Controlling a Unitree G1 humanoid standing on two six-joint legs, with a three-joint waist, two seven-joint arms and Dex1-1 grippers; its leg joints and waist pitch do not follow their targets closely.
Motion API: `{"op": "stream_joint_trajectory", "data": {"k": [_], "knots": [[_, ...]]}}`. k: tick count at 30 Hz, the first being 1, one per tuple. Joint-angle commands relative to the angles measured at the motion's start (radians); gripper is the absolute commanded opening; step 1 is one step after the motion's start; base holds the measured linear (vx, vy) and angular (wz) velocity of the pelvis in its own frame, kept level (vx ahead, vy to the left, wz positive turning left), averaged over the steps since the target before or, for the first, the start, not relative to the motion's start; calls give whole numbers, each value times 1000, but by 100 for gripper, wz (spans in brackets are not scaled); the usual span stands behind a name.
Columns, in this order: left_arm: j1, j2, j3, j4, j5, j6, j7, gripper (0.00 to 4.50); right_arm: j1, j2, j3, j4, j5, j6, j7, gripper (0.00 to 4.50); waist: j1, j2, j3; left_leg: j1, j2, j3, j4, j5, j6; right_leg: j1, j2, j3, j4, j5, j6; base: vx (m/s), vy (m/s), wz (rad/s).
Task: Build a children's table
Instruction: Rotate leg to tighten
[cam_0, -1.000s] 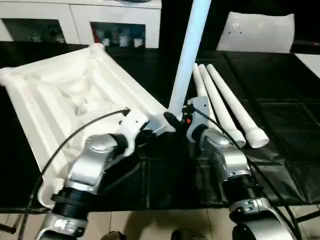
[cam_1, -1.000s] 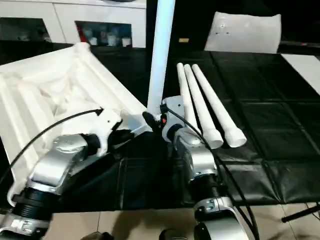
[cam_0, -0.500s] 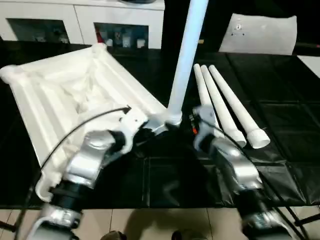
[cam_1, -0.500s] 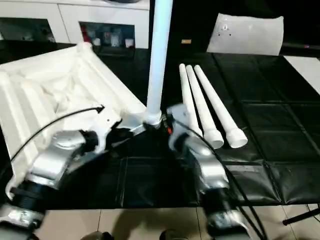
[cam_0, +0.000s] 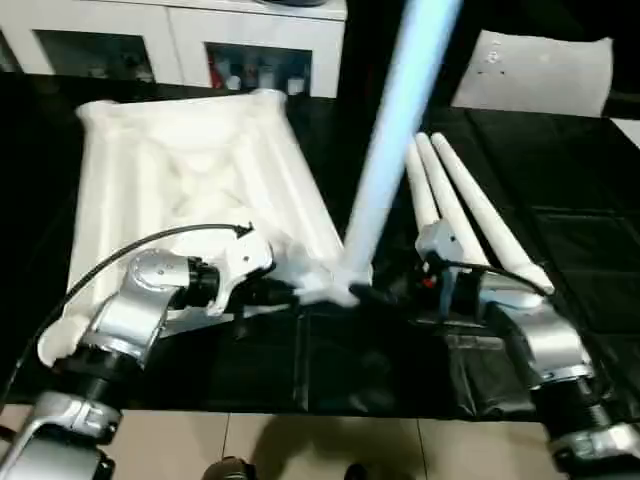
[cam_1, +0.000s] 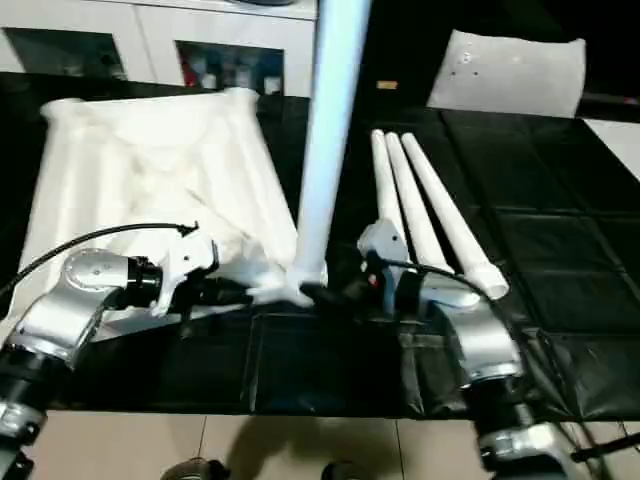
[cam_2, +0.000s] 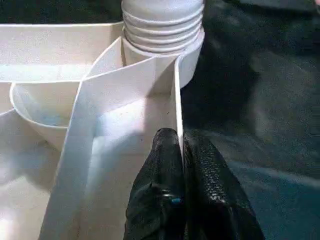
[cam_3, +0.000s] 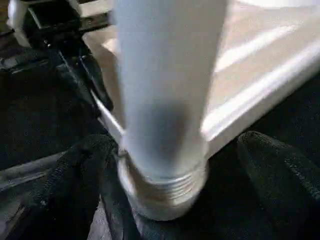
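My left gripper (cam_2: 182, 150) is clenched on a thin rib at the near right corner of the upturned table top (cam_0: 190, 170), which lies ribbed side up on the left part of the black mat (cam_0: 560, 250). One leg (cam_0: 395, 150) stands in that corner's socket, its threaded base showing just above the rim. My right gripper (cam_3: 170, 175) sits released, fingers (cam_3: 277, 175) spread wide either side of the leg's base. Three more legs (cam_0: 465, 215) lie side by side on the mat to the right.
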Motion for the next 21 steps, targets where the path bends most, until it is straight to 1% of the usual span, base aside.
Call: {"op": "stream_joint_trajectory", "data": {"k": [1,2,4,6,7,8,9,10,13,14,15,17,21], "knots": [[-18,-3,-50,7,8,-33,-63,0,-17,-10,35,27,-21,-29,47,441,-5,4,-64,28,37,-8,-65,-199,55,38,-64,33,-70,-183,-236,0,0,0],[-21,-1,-53,13,8,-38,-71,0,-25,-8,47,41,-26,-39,55,441,-4,4,-64,29,38,-8,-65,-200,53,37,-62,32,-70,-181,-236,0,0,0],[-28,4,-61,24,11,-56,-85,0,-40,-1,60,65,-36,-47,65,441,-6,-2,-66,26,37,-7,-64,-177,55,40,-61,31,-65,-146,-244,0,0,0],[-30,6,-63,30,11,-64,-90,0,-45,3,63,72,-38,-48,70,414,-3,0,-67,26,37,-7,-62,-161,62,41,-62,32,-61,-121,-249,0,0,0],[-32,8,-65,33,10,-69,-97,0,-48,8,65,74,-33,-43,81,414,-4,-4,-68,25,37,-6,-62,-157,65,42,-61,31,-61,-114,-250,0,0,0],[-34,11,-66,38,8,-75,-106,0,-52,12,67,74,-26,-37,98,414,-2,-3,-69,25,37,-7,-61,-153,70,44,-61,31,-59,-104,-252,0,0,0],[-35,13,-66,40,7,-78,-110,0,-53,13,69,74,-24,-36,105,403,-2,-3,-68,25,38,-7,-62,-148,73,43,-61,30,-58,-97,-254,0,0,0],[-35,14,-67,42,7,-80,-114,0,-54,13,72,74,-22,-32,115,393,-3,-4,-67,24,38,-6,-62,-148,75,43,-62,30,-58,-96,-255,0,0,0],[-40,17,-69,54,6,-92,-124,0,-56,11,79,79,-16,-33,129,369,-2,-3,-66,26,39,-6,-63,-157,72,42,-62,30,-59,-112,-256,0,0,0],[-42,18,-70,59,6,-96,-127,0,-58,11,81,82,-13,-34,133,349,-1,-3,-66,26,38,-6,-62,-159,70,42,-62,30,-60,-117,-255,0,0,0],[-46,18,-71,69,5,-104,-133,0,-62,10,84,92,-11,-41,139,349,-2,-3,-66,27,38,-6,-62,-164,68,41,-62,30,-61,-127,-256,0,0,0],[-51,19,-72,79,4,-113,-138,0,-66,10,88,109,-9,-53,153,324,-1,-4,-65,26,38,-5,-62,-170,64,41,-63,31,-62,-137,-255,0,0,0],[-55,20,-74,90,3,-123,-142,0,-68,15,83,119,-9,-55,165,311,-1,-4,-66,26,39,-6,-62,-165,64,41,-63,31,-59,-126,-256,0,0,0]]}}
